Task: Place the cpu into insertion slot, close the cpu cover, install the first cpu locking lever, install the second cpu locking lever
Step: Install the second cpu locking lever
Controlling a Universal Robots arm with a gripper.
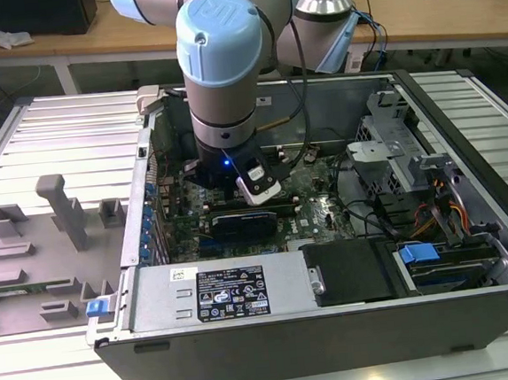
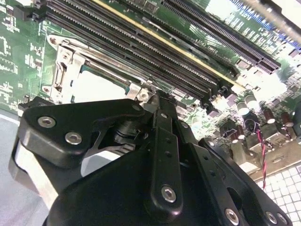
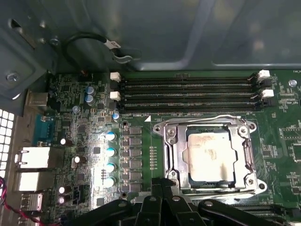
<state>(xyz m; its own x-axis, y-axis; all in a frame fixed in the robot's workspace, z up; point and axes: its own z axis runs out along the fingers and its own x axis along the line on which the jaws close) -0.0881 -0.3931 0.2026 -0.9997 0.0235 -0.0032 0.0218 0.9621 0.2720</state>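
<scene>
Grey fixture blocks were seen on the ribbed table at the exterior view's left, beside the open computer case, into which the arm was lowered over the green motherboard; socket and gripper were hidden there by the arm's wrist. In the first wrist view the cpu was shown seated in the insertion slot, with the cpu cover closed down around it. The gripper was held at the socket's near edge, its black fingers drawn together, clenched on nothing visible. Long memory slots lay beyond the socket. In the second wrist view the socket was largely blocked by the gripper's linkage.
</scene>
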